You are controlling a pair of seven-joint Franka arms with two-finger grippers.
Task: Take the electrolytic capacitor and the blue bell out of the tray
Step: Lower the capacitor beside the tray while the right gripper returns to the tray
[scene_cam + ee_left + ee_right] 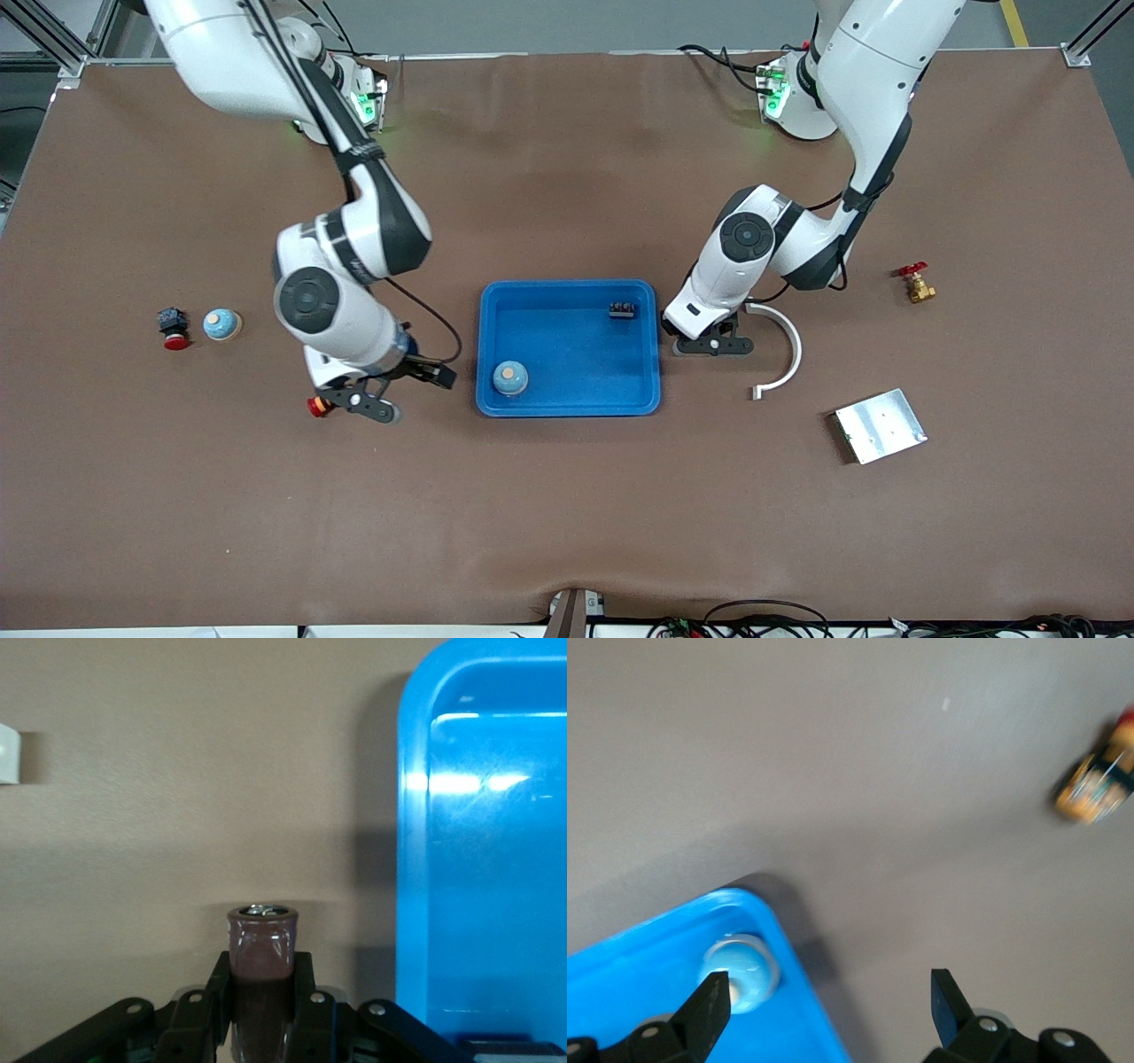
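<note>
My left gripper [711,344] is over the table, beside the blue tray [567,354] at its left arm's end. In the left wrist view the left gripper [262,1005] is shut on a maroon capacitor [262,943], which is hidden in the front view. A light blue bell [510,378] sits in the tray's corner nearest the front camera, toward the right arm's end. My right gripper [383,390] is open and empty beside that corner. The right wrist view shows the right gripper [828,1010], the tray [647,966] and the bell [740,970]. A second bell [221,324] sits on the table toward the right arm's end.
A small black part [623,310] lies in the tray. A red-orange button [316,407] lies by my right gripper. A black-and-red button [174,328] sits beside the second bell. A white curved piece [773,315], a metal plate [880,425] and a brass valve [918,285] lie toward the left arm's end.
</note>
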